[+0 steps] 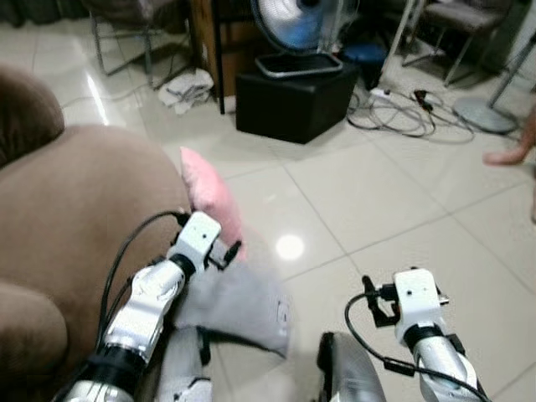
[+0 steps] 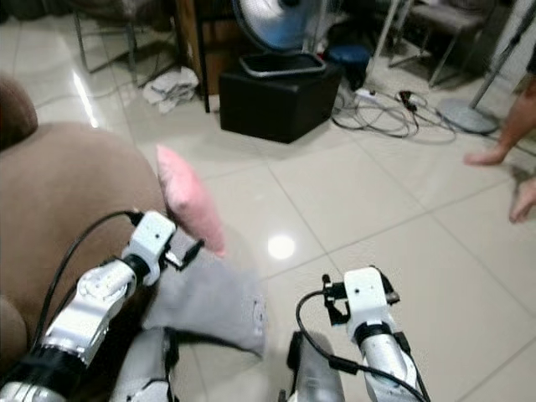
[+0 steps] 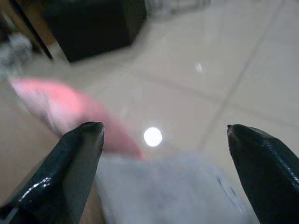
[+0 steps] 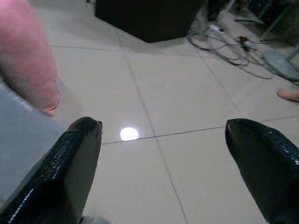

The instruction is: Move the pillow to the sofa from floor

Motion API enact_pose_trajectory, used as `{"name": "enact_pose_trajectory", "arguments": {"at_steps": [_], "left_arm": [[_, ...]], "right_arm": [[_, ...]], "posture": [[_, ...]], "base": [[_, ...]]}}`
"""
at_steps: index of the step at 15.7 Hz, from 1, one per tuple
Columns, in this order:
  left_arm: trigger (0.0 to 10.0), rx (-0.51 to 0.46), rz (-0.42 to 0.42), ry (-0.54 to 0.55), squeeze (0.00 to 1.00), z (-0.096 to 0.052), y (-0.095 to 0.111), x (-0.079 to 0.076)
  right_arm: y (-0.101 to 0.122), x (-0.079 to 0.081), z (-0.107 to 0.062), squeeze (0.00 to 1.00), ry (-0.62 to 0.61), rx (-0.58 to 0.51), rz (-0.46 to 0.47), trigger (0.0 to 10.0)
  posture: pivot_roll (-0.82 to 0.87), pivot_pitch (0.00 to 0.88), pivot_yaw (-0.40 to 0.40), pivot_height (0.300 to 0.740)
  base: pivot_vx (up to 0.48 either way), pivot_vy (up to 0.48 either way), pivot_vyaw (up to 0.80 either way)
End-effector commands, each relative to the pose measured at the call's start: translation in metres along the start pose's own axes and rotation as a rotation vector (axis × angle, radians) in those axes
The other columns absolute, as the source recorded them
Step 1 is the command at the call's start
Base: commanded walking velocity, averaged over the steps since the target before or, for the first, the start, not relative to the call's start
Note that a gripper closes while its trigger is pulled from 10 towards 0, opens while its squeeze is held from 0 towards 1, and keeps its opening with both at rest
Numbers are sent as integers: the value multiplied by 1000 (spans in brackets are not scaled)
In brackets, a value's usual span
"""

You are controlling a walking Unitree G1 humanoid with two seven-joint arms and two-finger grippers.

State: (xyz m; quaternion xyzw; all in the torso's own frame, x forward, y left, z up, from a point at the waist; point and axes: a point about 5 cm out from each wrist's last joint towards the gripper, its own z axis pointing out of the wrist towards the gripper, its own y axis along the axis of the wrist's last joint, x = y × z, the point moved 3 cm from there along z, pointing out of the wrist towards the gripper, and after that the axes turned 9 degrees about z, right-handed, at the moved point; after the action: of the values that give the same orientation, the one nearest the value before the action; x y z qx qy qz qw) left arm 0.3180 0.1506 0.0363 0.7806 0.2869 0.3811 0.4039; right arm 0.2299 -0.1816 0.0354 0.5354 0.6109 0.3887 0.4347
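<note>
The pink pillow stands on its edge, leaning on the brown sofa; a grey cloth, maybe another cushion, lies beside it; left gripper and right gripper both gape wide, holding nothing; a black box sits behind.

Black box on tiled floor w/ fan on top. Tangle of cables just beside it. Crumpled cloth near chair legs. Person's bare foot at far right.

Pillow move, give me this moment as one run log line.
pink pillow: propped against sofa | grey pillow: on floor | left gripper: open above it | right gripper: open, empty
</note>
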Motion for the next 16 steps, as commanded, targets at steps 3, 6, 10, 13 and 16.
{"name": "enact_pose_trajectory", "arguments": {"at_steps": [3,6,10,13,16], "left_arm": [[10000,112,-62,-78,0,14,-14,-18],[10000,226,-171,-133,0,26,-24,-35],[10000,324,-155,-100,0,33,-33,-41],[10000,298,-158,-28,0,38,-28,-37],[10000,257,-241,78,0,41,-21,-29]], "right_arm": [[-7,3,-1,0,28,44,-33,10000],[-7,6,-6,0,54,51,-22,10000],[-10,8,-15,0,86,75,-24,10000],[-5,6,-20,0,101,70,-58,10000],[4,-1,-27,0,86,54,-49,10000]], "posture": [[29,62,-54,565],[7,78,-49,545],[-20,113,-46,505],[-52,144,-37,475],[-77,174,-52,470]], "base": [[0,0,0],[0,0,0],[0,0,0],[0,0,0],[0,0,0]]}}
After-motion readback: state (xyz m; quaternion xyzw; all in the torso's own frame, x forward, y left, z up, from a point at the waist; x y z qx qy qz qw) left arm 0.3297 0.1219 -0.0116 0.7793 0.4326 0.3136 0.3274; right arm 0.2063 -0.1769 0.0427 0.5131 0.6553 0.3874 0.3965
